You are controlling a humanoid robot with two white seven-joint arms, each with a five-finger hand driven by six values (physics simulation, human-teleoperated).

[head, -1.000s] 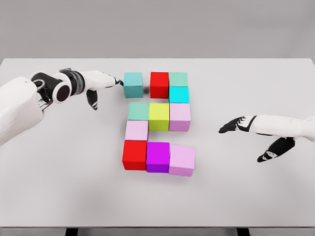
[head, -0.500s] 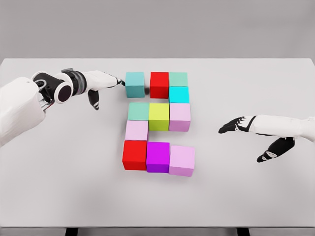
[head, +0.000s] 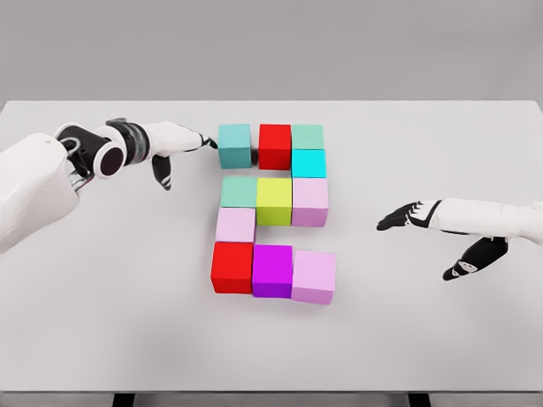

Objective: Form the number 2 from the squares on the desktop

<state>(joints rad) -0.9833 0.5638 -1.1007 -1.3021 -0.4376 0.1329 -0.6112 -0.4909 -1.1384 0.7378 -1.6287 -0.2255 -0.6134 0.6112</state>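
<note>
On the white table (head: 102, 322), left fingers (head: 202, 142) touch teal cube (head: 235, 145).

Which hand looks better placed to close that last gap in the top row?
The left hand: its fingertips sit at the teal cube's outer side, ready to push it toward the red cube. The right hand hovers open, far off to the other side.

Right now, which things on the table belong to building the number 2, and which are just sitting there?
Part of the job:
teal cube, pushed by the left hand
red cube, top row
green cube
cyan cube
the middle and bottom rows of cubes

Not in use:
right hand, open, apart from the cubes
No spare objects show on the white table.
</note>
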